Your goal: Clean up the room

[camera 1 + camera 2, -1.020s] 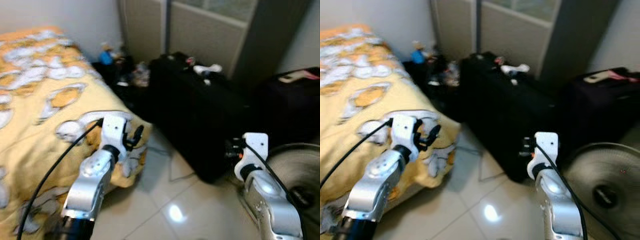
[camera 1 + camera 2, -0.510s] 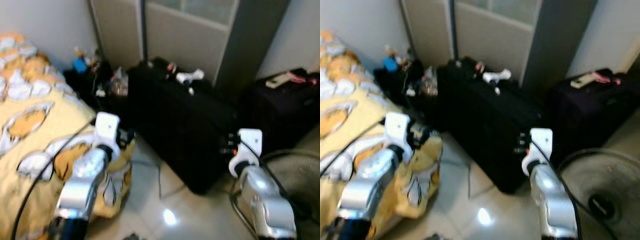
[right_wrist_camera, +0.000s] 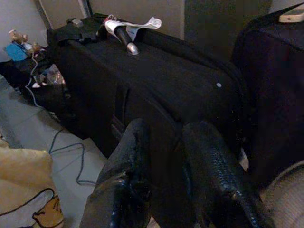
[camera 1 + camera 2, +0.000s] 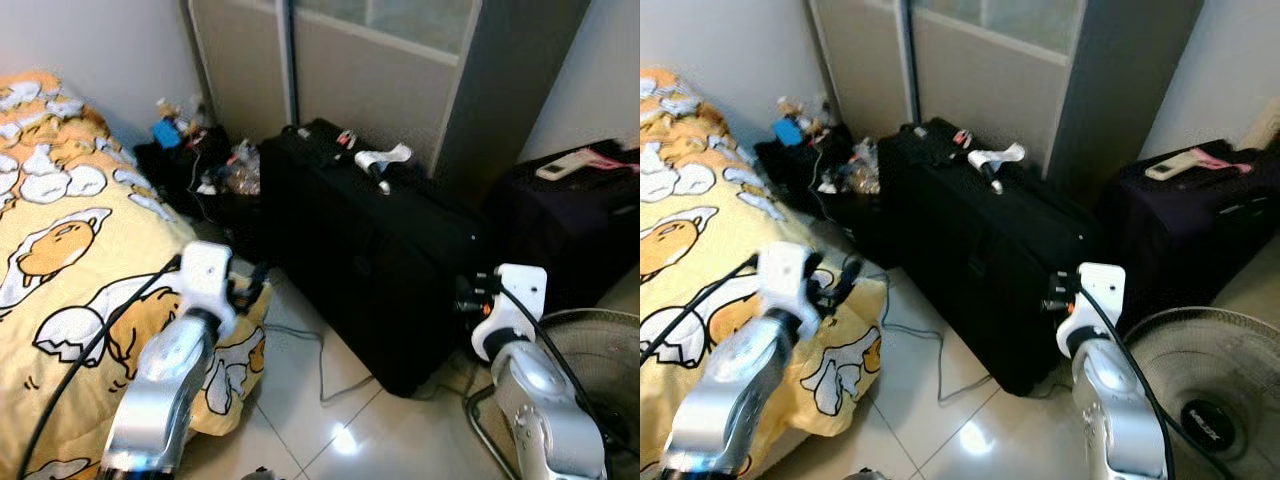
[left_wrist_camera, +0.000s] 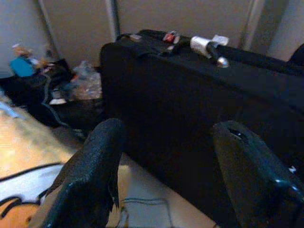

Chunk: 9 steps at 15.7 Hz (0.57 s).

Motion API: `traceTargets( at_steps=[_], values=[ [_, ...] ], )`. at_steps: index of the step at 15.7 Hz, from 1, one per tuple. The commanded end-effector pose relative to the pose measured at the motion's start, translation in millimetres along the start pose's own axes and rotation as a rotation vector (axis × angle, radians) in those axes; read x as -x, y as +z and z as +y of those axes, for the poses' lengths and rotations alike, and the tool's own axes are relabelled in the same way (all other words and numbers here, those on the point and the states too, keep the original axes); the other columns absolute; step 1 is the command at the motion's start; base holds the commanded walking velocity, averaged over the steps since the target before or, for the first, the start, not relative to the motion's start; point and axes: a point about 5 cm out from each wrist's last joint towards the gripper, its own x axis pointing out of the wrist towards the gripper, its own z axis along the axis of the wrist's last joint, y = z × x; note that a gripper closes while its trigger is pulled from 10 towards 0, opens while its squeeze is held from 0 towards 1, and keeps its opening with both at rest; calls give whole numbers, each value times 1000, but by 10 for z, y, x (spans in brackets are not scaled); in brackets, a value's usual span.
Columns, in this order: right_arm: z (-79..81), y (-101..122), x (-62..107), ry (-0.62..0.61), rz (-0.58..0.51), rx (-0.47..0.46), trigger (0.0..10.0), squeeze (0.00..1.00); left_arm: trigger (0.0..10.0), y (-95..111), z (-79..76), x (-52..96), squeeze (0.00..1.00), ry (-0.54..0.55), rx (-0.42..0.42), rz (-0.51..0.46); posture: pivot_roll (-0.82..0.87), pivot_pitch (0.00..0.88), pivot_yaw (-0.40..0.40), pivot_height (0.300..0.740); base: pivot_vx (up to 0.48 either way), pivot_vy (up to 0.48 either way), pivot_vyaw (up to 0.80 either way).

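Observation:
A large black suitcase (image 4: 380, 250) stands on the floor in the middle of the room, with a white tag on its handle (image 4: 382, 158). Small clutter (image 4: 205, 165) lies in the corner behind it. My left gripper (image 4: 250, 282) is raised over the corner of the bed, open, with nothing between its wide-spread fingers (image 5: 102, 156). My right gripper (image 4: 463, 296) is held in front of the suitcase's near end. Its fingers (image 3: 135, 156) are close together and hold nothing.
A bed with a yellow cartoon blanket (image 4: 70, 250) runs along the left. A second dark suitcase (image 4: 570, 220) with a remote (image 4: 560, 168) on top stands at the right. A floor fan (image 4: 600, 370) is at the lower right. A cable (image 4: 320, 350) trails on the tiles.
The whole picture swung sideways and sharpened as the camera moved. Both arms keep much the same raised pose. Nothing was taken hold of or let go.

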Motion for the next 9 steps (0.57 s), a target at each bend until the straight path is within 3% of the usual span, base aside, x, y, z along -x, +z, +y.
traceTargets(
  at_steps=[1,9],
  values=[
    [31,54,9,19,-15,-1,10000,0,10000,26,53,10,0,31,-15,-16,-48,0,43,740,0,0,0],
    [31,54,9,19,-15,-1,10000,0,10000,26,53,10,0,31,-15,-16,-48,0,43,740,0,0,0]
  ],
)
